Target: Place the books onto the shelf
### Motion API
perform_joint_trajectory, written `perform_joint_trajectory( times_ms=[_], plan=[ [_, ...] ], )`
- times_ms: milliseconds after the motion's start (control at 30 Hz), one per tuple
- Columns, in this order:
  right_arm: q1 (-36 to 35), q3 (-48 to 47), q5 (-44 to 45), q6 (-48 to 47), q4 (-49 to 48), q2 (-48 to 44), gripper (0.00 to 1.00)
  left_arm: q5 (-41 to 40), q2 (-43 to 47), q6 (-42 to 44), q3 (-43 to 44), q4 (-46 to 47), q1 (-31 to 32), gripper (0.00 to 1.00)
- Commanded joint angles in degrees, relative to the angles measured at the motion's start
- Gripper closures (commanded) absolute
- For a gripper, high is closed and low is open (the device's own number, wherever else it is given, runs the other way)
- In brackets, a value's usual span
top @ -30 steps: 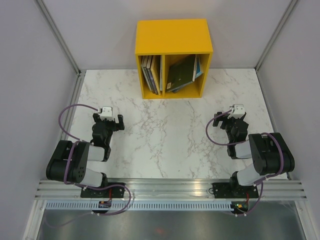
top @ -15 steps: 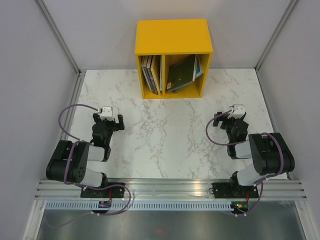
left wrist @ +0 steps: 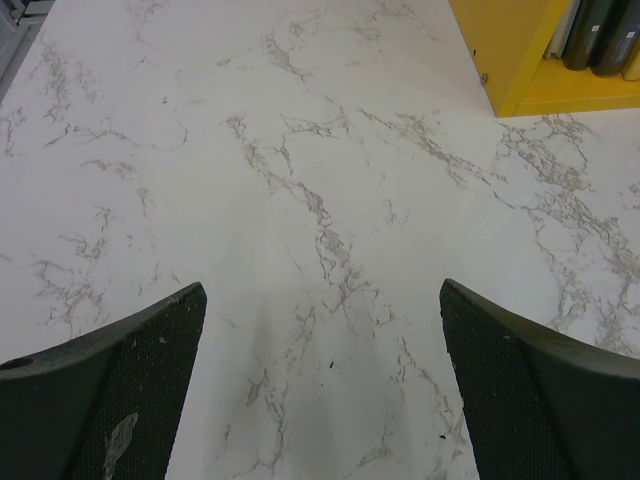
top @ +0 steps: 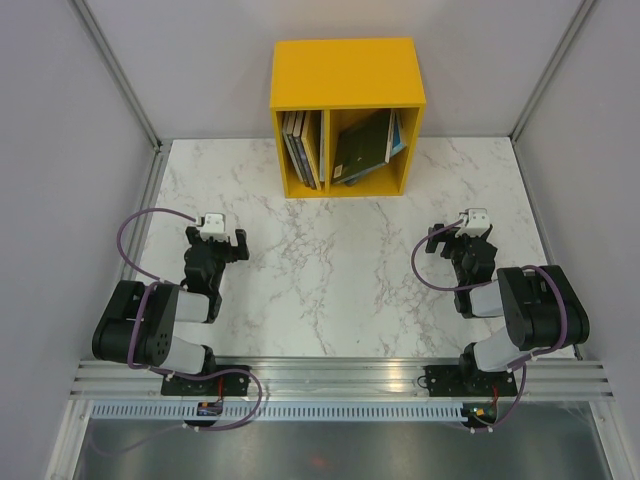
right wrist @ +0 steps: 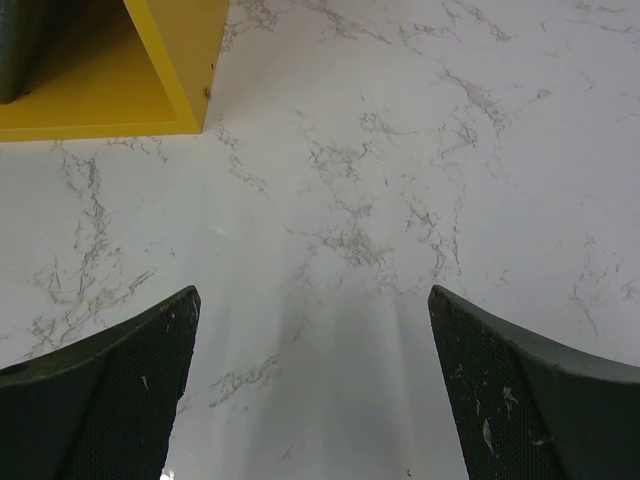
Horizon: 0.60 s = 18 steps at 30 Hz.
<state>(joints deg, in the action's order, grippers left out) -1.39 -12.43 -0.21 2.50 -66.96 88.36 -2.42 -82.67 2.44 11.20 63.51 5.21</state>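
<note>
Books (top: 303,148) all sit inside the yellow shelf (top: 345,72): upright in the left compartment, leaning in the right (kinda messy). Left gripper (left wrist: 320,295) and right gripper (right wrist: 312,295) hover over the marble table (top: 330,260), jaws spread wide, holding nothing.

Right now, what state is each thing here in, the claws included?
Bright yellow two-compartment shelf: upright, both compartments holding books.
Thin paperback books in left compartment: standing upright.
Paperback books in right compartment: leaning, tilted.
Left claw: open, empty.
Right claw: open, empty.
</note>
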Motion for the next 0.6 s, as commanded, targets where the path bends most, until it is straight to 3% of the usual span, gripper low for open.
perform_joint_trajectory(
  times_ms=[0,567],
  plan=[
    [-0.11,-1.37,-1.29,-1.01,-2.21,0.06,0.02,0.66,0.58,-0.33,1.19,2.32,-0.38,0.00],
    [-0.19,-1.81,-1.20,-1.01,-1.68,0.41,0.02,0.66,0.58,-0.33,1.10,2.32,-0.38,0.00]
  ],
)
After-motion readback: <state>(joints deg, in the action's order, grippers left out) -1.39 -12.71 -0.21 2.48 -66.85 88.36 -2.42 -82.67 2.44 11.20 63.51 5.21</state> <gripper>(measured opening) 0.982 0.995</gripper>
